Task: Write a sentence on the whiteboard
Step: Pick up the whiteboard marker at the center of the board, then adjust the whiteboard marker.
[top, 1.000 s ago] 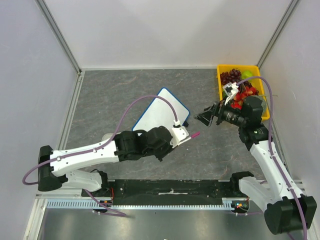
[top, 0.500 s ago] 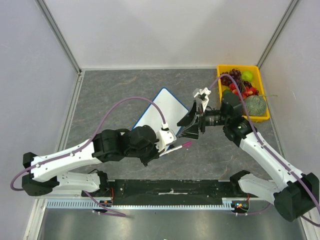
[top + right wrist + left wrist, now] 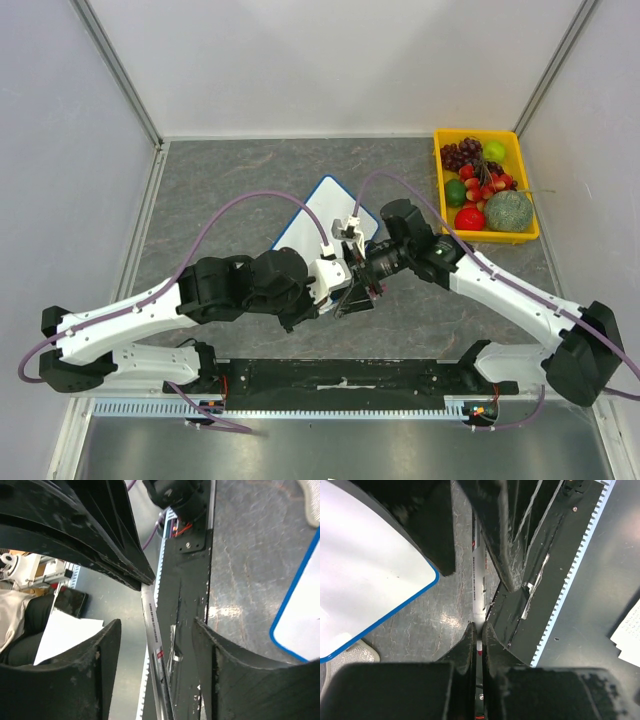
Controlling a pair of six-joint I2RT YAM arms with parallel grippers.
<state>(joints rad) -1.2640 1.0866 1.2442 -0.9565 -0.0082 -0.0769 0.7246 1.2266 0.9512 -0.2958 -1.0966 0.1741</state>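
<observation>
Grey table (image 3: pixel 250 180): right gripper (image 3: pixel 157 625) has swung from fruit bin (image 3: pixel 439 170) to marker (image 3: pixel 151 625) pinched in left gripper (image 3: pixel 477 627); its jaws spread, straddling it.

Overhead camera plus two wrist close-ups.
The top view looks steeply down on the table (image 3: pixel 220 180), arm bases at 6 o'clock; both wrist cameras look along their own jaws, very near, sharing the marker (image 3: pixel 479 590) and the whiteboard (image 3: pixel 370 565), which sits at 9 o'clock in the left wrist view and 3 o'clock in the right.

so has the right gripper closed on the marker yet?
No, the right gripper straddles the marker, a gap showing beside each finger.
</observation>
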